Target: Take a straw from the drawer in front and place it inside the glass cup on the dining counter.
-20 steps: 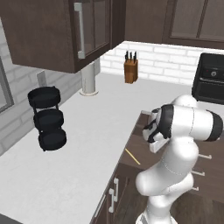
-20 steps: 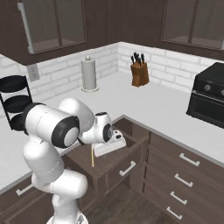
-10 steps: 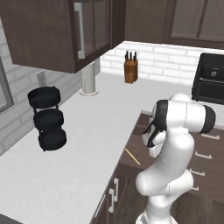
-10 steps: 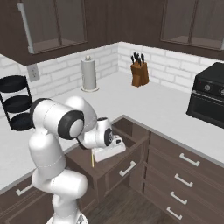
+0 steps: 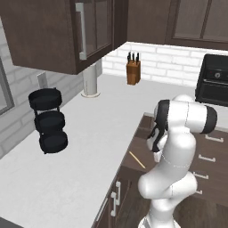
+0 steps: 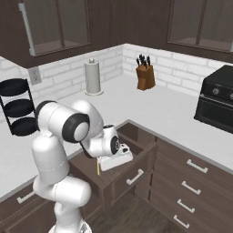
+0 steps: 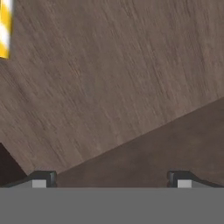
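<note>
Yellow straw [image 5: 137, 160] lies in the open dark-wood drawer [image 6: 123, 171] under a white counter [image 5: 80, 147].

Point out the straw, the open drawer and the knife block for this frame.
straw [image 5: 136, 160]: left base view, middle of the yellow stick in the drawer.
drawer [image 6: 129, 174]: right base view, its flat front beside the handle.
knife block [image 6: 146, 78]: right base view, front of the wooden body.
</note>
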